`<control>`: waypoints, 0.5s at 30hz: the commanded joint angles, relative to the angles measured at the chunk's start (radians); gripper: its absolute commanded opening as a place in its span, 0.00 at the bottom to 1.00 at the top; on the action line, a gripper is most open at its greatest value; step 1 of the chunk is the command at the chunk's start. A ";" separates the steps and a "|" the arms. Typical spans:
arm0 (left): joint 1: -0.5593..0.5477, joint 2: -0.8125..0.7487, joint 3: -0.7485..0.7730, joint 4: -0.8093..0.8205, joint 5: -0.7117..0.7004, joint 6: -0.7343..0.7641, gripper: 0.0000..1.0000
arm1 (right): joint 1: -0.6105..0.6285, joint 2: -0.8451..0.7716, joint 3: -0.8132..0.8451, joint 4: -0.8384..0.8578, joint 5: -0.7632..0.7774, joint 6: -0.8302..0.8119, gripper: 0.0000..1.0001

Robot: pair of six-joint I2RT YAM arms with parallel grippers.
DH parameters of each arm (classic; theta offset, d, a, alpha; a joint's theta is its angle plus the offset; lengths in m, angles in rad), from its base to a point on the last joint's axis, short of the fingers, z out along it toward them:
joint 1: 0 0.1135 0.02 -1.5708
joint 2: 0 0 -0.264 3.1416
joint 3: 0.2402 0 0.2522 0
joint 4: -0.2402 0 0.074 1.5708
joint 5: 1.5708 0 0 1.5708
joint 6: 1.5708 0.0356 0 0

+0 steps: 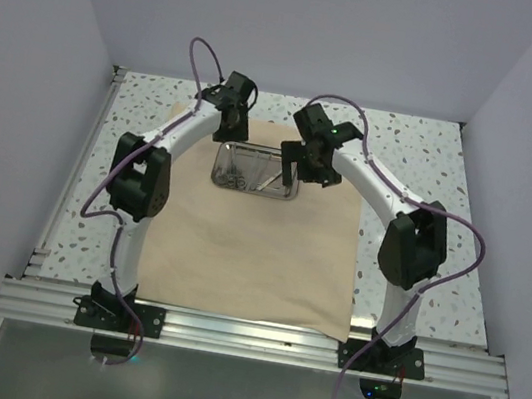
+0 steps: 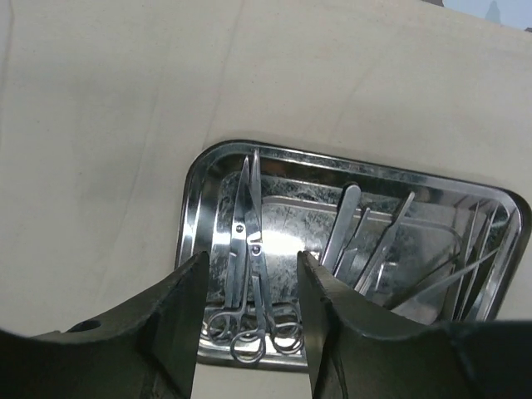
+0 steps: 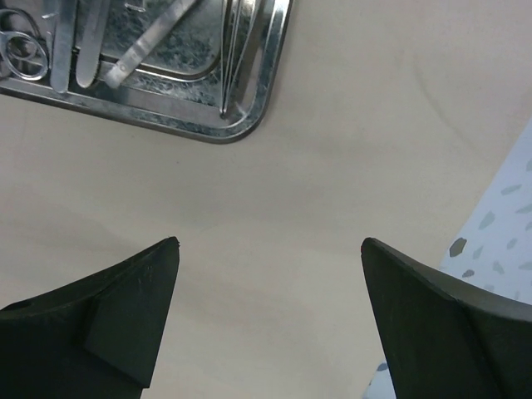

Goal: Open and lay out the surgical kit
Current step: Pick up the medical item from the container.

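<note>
Our spread left gripper (image 2: pixel 251 262) is hovering over a steel tray (image 2: pixel 193 181) of scissors (image 2: pixel 242 241) and tweezers (image 2: pixel 346 218) on tan cloth (image 2: pixel 116 125).

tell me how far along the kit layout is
Done: the cloth is spread flat, with the tray uncovered on it. In hand: nothing; the left gripper hangs open over the scissors, the right gripper open over cloth. Left: all instruments lie in the tray, none laid out yet.

Tan cloth (image 1: pixel 237 256) atop speckled table (image 1: pixel 425 154)
</note>
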State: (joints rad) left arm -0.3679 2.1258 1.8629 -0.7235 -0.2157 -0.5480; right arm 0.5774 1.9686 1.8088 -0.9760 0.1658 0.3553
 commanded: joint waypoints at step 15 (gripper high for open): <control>-0.048 0.200 0.180 -0.086 -0.126 -0.082 0.45 | -0.044 -0.198 -0.206 0.000 0.067 -0.019 0.94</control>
State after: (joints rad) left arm -0.4088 2.3096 2.0125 -0.7815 -0.2893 -0.5957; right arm 0.5461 1.8122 1.6188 -0.9783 0.2127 0.3546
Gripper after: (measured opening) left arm 0.454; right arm 0.941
